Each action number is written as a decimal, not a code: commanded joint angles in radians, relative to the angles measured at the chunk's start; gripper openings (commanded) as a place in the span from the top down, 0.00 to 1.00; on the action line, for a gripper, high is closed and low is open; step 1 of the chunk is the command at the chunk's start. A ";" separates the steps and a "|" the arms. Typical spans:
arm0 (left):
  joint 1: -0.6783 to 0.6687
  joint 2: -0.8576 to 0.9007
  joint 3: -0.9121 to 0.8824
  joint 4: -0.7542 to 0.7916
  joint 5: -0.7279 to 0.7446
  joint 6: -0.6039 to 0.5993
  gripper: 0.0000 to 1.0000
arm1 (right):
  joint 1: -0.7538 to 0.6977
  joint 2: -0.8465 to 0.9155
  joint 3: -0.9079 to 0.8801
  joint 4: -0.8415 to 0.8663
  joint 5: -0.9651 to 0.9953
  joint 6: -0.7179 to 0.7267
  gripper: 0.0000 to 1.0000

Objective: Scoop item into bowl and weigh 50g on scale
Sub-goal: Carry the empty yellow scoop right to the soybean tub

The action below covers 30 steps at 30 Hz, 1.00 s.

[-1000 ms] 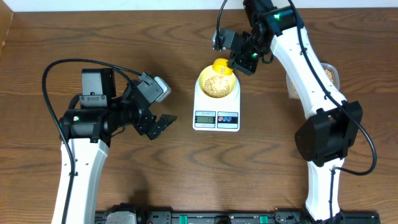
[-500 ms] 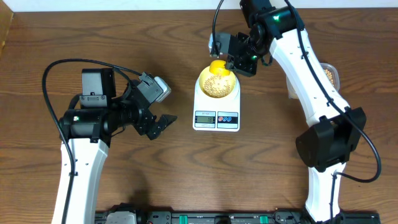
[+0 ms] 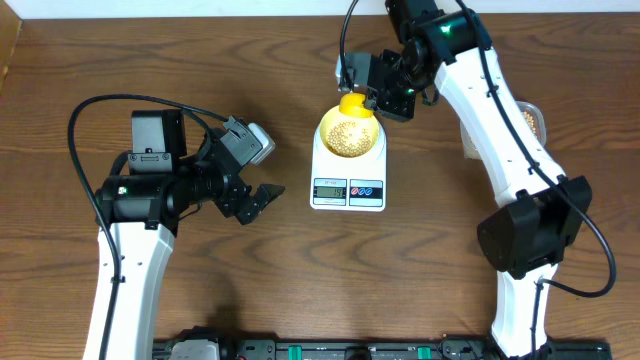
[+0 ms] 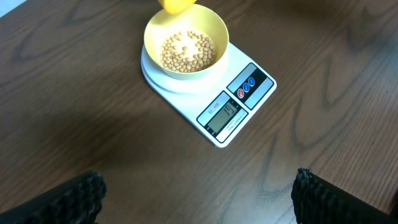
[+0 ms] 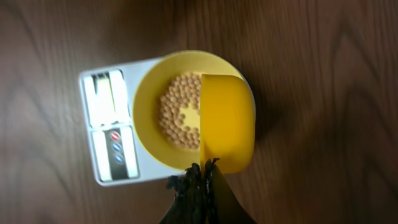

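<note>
light: even, bright from above | shadows: soft on table point(image 3: 300, 280) | blur: right wrist view soft, dim

One scale point(image 4: 186, 98), bowl point(image 4: 219, 32) and scoop point(image 5: 227, 121); perhaps fifty beans point(image 4: 186, 51).

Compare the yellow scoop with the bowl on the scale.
The scoop hangs in the right gripper over the bowl, which sits on the scale. The scoop is deeper yellow, the bowl paler. The bowl shows beans; the scoop's inside is hidden. Both are yellow.
</note>
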 commanded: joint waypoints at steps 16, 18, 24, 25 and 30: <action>0.006 0.000 0.005 0.000 0.009 0.017 0.02 | -0.409 -0.033 0.119 -0.045 -0.233 0.636 0.99; 0.006 0.000 0.005 0.000 0.009 0.017 0.03 | -0.441 -0.033 0.119 -0.056 -0.231 0.646 0.99; 0.006 0.000 0.005 0.000 0.009 0.017 0.03 | -0.504 -0.033 0.119 -0.105 -0.098 0.660 0.99; 0.006 0.000 0.005 0.000 0.009 0.017 0.02 | -0.509 -0.033 0.117 -0.117 -0.048 0.671 0.99; 0.006 0.000 0.005 0.000 0.009 0.017 0.02 | -0.509 -0.031 0.101 -0.197 0.171 0.688 0.99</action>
